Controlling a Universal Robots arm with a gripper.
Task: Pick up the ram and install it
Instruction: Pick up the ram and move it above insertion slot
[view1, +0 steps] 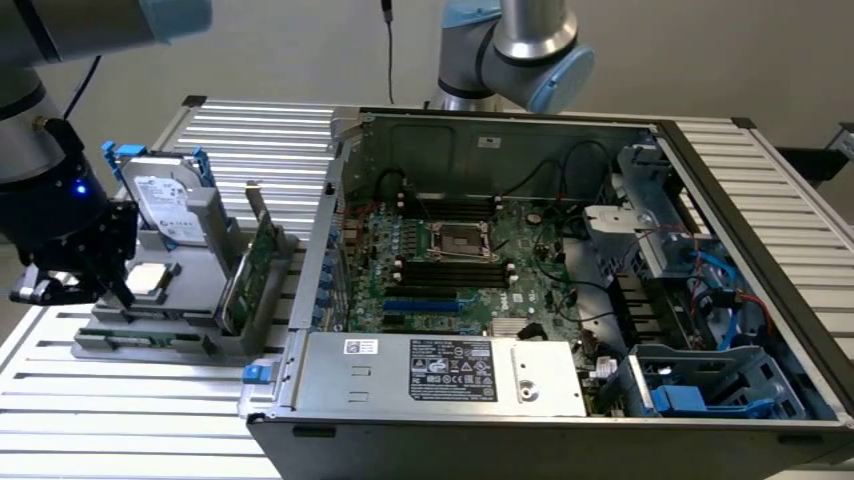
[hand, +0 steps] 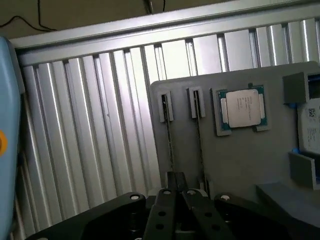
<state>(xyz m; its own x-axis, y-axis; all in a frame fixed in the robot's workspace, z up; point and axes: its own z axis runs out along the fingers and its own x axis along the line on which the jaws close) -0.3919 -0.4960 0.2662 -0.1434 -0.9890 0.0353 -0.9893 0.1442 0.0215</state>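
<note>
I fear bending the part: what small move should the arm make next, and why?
Probably a short, purely vertical move, with no sideways drift. The gripper is lined up on the ram, which stands edge-on in a slot of the gray holder, with a second stick and the processor close beside it.

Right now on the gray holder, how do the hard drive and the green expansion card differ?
The hard drive is a thick silver block with a white label; the expansion card is a thin green board with a metal bracket. The hard drive stands to the exterior view's left of the expansion card. Both stand on edge in the gray holder.
</note>
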